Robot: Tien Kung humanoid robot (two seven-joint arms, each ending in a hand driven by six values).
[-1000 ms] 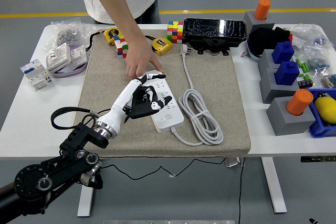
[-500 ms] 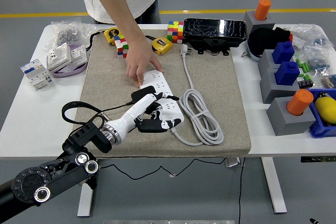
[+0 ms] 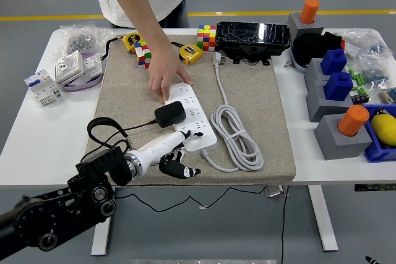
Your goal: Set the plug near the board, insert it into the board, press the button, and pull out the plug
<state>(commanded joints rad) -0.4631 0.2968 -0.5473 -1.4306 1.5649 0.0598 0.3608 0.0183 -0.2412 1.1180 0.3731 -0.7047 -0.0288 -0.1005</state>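
- The left hand (image 3: 175,159) has drawn back toward the near edge of the mat (image 3: 124,91); half a second ago it lay over the near half of the power strip (image 3: 192,119), and now only its index finger reaches over the strip's near end, the rest over bare mat
- Its fingers are loosely spread and grasp nothing; the dark fingertips point to the right, over the strip's near end and the mat, and whether they touch either cannot be told
- The black plug (image 3: 170,114), hidden under the hand before, now shows clearly: it sits on the strip's left side about midway along, with its thin black cable (image 3: 133,128) running off toward the mat's left edge
- Whether the plug's pins are fully seated in a socket cannot be made out from this angle
- The person's hand (image 3: 166,73) stays where it was, fingers pressing on the strip's far end
- The strip's grey cord (image 3: 238,137) lies coiled to its right, unchanged, its free plug near the mat's far edge
- The strip's button is too small to make out
- The person is cut off above the chest by the top edge, and the robot's arm by the lower left corner
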